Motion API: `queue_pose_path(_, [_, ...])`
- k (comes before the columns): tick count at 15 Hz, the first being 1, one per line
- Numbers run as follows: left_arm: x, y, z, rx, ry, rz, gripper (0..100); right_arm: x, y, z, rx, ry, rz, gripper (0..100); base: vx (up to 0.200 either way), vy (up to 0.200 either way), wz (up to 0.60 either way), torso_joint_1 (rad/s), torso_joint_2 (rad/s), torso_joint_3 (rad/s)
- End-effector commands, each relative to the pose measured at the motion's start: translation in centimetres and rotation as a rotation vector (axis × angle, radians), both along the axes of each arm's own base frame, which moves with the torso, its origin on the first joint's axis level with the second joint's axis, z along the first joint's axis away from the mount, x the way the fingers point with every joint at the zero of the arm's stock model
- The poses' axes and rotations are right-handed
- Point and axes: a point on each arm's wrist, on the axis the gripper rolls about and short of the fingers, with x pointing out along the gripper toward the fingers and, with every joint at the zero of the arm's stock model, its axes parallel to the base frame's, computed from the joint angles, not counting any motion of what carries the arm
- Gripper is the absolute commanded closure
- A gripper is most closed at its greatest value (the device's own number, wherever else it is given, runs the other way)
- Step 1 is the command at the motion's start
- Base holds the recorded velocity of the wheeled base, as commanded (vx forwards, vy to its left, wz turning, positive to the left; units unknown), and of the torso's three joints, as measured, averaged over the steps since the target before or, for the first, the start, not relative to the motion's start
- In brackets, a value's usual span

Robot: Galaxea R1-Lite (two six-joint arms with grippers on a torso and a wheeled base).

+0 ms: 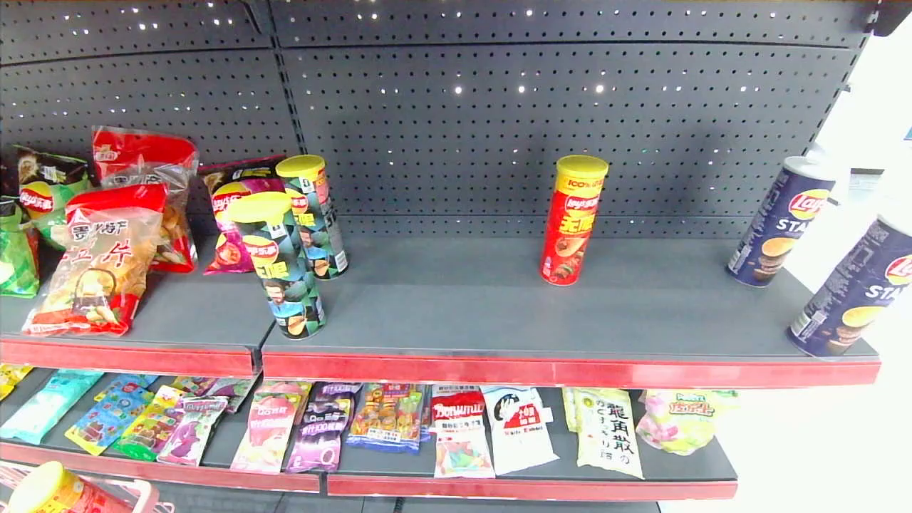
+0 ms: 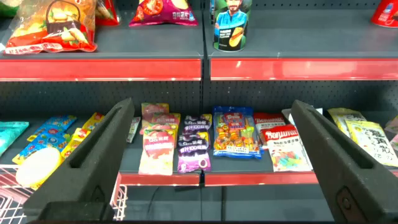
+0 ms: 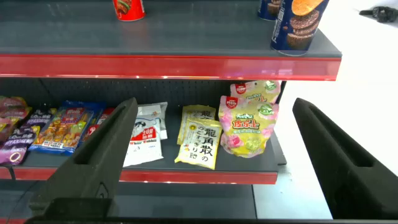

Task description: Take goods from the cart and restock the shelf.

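This is a shop, a snack aisle. A dark metal shelf point(image 1: 456, 306) with a pegboard back point(image 1: 556, 128) and red front strip point(image 1: 570, 372) holds goods for sale. A red chip can point(image 1: 574, 221) stands mid-shelf; left of it are green cans point(image 1: 281, 271) and snack bags point(image 1: 100, 271), right of it two blue cans point(image 1: 778, 224). Below it lie rows of candy packets point(image 1: 388, 417), and lower left a cart rim point(image 1: 146, 490).
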Motion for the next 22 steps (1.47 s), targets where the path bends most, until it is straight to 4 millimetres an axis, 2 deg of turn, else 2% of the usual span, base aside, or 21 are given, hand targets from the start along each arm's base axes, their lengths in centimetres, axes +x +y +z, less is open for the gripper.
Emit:
queue_pose_path(1, [0.01,0.00,0.00,0.000,0.001,0.001,0,0.00,0.00,0.00,0.000,0.000,0.000,0,0.000,0.000,0.00,0.000,0.00,0.000])
queue_pose_path(3, [0.01,0.00,0.00,0.000,0.001,0.000,0,0.00,0.00,0.00,0.000,0.000,0.000,0,0.000,0.000,0.00,0.000,0.00,0.000])
queue_pose_path(22, [-0.01,0.00,0.04,0.001,-0.001,0.000,0,0.01,0.01,0.00,-0.003,0.002,0.008,0,0.000,0.000,0.60,0.003,0.00,0.002])
